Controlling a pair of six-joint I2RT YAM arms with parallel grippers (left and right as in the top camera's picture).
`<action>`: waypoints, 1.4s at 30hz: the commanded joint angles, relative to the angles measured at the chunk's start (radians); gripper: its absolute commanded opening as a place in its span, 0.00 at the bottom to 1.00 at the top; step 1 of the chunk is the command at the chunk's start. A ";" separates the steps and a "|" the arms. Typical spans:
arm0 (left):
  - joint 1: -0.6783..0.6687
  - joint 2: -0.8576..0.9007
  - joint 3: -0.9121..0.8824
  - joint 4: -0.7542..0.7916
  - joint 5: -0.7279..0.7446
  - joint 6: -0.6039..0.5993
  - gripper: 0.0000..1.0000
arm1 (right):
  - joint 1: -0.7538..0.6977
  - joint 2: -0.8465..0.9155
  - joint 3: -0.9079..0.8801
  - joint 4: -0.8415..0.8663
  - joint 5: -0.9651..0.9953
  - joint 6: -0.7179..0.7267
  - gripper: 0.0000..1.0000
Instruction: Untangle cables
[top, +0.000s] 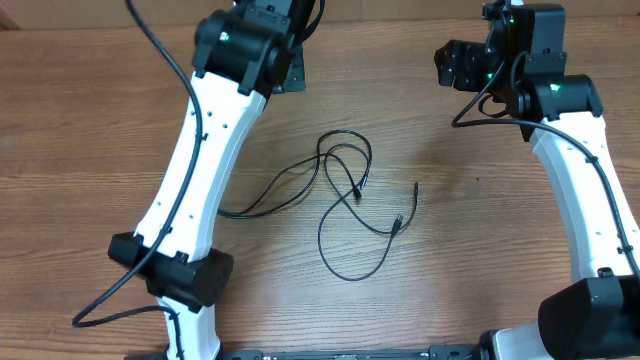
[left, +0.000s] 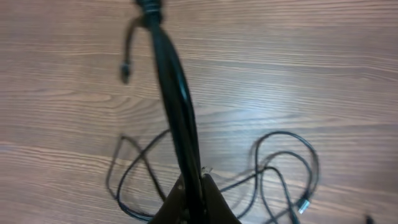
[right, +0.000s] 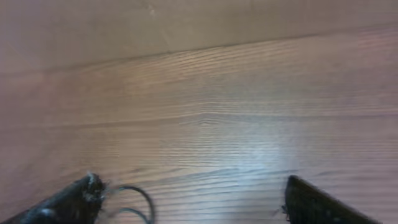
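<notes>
Thin black cables (top: 357, 190) lie in a loose tangle at mid-table, with plug ends toward the right (top: 415, 187). My left gripper (top: 294, 70) is at the far side, mostly hidden under its arm. In the left wrist view that gripper (left: 193, 178) is shut on a black cable (left: 177, 106) that runs up out of the jaws to a small plug (left: 125, 74); the rest of the loops (left: 286, 133) lie on the wood behind. My right gripper (top: 452, 64) hovers at the far right, away from the tangle. In its wrist view it (right: 193, 194) is wide open and holds nothing; a blurred black loop (right: 142, 198) shows by one finger.
The wooden table (top: 480, 230) fills all views. The white left arm (top: 200, 170) slants over the table's left half and covers the cables' left end. The white right arm (top: 590, 190) runs along the right edge. Thicker black wires hang off both arms.
</notes>
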 joint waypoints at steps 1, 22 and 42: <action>0.001 -0.013 0.012 0.006 -0.071 -0.018 0.06 | 0.002 -0.030 0.006 -0.001 0.030 -0.013 1.00; 0.002 -0.182 0.101 0.021 0.003 0.050 1.00 | 0.049 -0.029 0.005 -0.077 -0.048 0.000 1.00; 0.002 -0.359 0.112 -0.042 -0.077 0.087 1.00 | 0.504 0.105 -0.005 -0.159 0.070 0.780 1.00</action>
